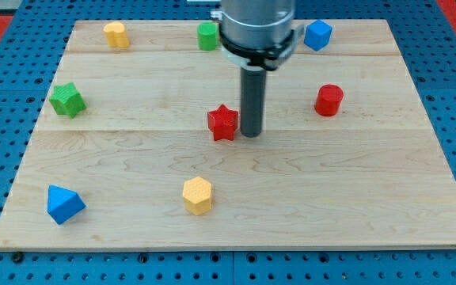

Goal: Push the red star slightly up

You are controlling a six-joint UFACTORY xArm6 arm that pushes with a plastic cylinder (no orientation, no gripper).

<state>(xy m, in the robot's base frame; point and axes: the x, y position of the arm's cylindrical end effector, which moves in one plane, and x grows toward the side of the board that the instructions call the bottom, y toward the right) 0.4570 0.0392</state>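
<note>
The red star (pixel 222 122) lies near the middle of the wooden board (pixel 331 182). My tip (pixel 250 134) rests on the board just to the right of the red star, close to its right side and about level with its lower half. Whether it touches the star I cannot tell. The dark rod rises from the tip to the grey arm body at the view's top.
A red cylinder (pixel 328 100) is to the right. A green star (pixel 67 100) is at the left. A yellow block (pixel 115 34), green cylinder (pixel 207 36) and blue block (pixel 317 34) line the top. A blue block (pixel 63 203) and yellow hexagon (pixel 197 195) lie below.
</note>
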